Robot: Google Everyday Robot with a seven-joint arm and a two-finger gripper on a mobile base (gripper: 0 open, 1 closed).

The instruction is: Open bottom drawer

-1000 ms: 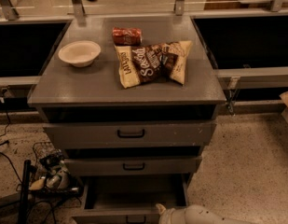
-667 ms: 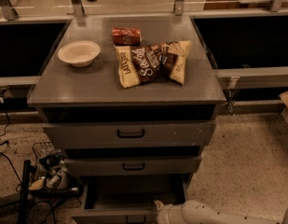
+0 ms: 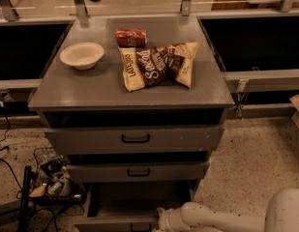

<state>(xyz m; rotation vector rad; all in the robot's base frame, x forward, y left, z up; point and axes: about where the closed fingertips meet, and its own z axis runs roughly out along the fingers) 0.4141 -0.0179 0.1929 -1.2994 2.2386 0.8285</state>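
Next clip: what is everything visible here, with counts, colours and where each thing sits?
cabinet: one, grey, centre
bowl: one, cream, cabinet top, left
can: one, red, cabinet top, rear
snack bag: one, brown and yellow, cabinet top, centre
top drawer: one, grey, black handle
middle drawer: one, grey, black handle
bottom drawer: one, grey, lowest tier, pulled out
wire basket: one, dark, floor left of cabinet
arm: one, white, bottom right
tool: one, white, at the bottom drawer's front
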